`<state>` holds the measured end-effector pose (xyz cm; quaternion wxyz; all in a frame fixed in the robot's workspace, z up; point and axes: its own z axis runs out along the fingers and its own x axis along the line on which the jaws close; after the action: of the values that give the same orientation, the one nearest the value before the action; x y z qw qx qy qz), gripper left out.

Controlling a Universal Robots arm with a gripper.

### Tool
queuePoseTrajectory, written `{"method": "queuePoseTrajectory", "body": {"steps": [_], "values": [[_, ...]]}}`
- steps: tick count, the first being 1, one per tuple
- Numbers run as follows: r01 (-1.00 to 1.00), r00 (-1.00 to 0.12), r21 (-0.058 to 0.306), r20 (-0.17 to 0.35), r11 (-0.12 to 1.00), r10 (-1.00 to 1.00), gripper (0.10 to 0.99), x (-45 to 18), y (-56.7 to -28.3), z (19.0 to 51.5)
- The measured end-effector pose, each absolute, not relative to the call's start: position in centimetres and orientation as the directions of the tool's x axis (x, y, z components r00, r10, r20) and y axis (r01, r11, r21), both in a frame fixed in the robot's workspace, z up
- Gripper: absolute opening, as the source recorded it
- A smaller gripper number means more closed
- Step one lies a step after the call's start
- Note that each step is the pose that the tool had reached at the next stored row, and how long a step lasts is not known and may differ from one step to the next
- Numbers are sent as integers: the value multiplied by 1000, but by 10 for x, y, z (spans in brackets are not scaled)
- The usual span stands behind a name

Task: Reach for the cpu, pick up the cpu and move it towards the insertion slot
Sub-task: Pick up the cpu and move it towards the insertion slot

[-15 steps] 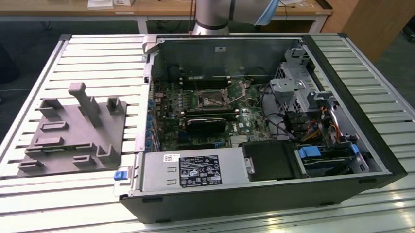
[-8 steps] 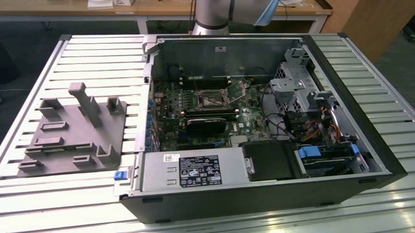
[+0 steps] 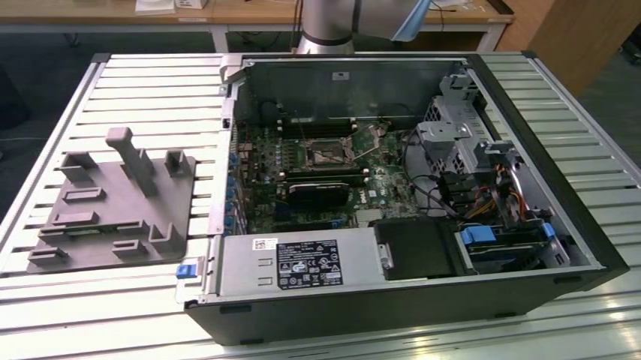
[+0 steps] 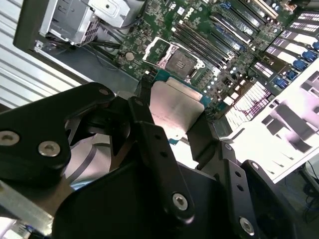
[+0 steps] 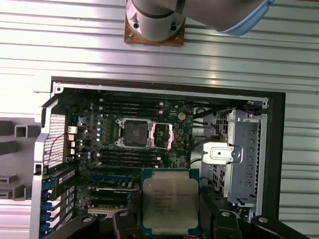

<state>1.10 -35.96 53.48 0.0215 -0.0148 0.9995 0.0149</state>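
Observation:
In both wrist views my gripper (image 4: 175, 112) (image 5: 171, 221) is shut on the cpu (image 4: 172, 102) (image 5: 170, 203), a flat square chip with a silvery top and a pale rim. Black fingers (image 4: 145, 119) press on two opposite edges of it. The chip hangs well above the open computer case. The insertion slot (image 5: 134, 133) (image 4: 177, 60) (image 3: 326, 154) lies on the green board below, a dark square with its shiny metal bracket swung open beside it. In the first wrist view the cpu sits off to one side of the slot, over the black card slots.
The open case (image 3: 521, 247) lies on a slatted metal table (image 3: 150, 82). A grey fixture (image 3: 110, 210) with upright blocks stands at the exterior view's left. A metal drive cage (image 5: 244, 154) and cables (image 3: 440, 196) crowd one side of the board. The arm's base (image 3: 329, 30) stands behind the case.

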Motion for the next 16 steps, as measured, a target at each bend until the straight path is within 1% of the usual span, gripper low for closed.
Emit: {"method": "queuePoseTrajectory", "body": {"steps": [16], "values": [[-30,-999,36,-44,999,-29,541,1,-364,506]]}}
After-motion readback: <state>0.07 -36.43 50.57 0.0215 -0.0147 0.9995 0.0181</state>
